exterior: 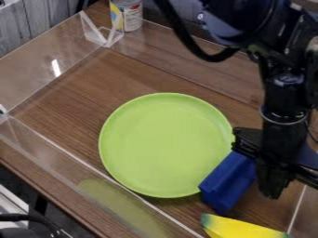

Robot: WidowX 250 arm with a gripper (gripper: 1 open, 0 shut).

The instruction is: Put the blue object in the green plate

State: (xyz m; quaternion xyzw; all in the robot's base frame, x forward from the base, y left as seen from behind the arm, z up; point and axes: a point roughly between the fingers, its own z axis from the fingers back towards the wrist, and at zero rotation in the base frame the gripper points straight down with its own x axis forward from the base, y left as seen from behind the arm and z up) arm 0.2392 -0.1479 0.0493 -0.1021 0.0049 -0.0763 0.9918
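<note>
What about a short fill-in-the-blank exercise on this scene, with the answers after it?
The big round plate is coloured ____. The block close to the pincer is coloured ____. The object at the picture's bottom edge is mainly ____. The board under the plate is ____.

Missing words: green; blue; yellow; brown.

lab or workshop | wooden tabletop [62, 102] | clear plastic side panels [102, 191] | black robot arm [284, 93]
</note>
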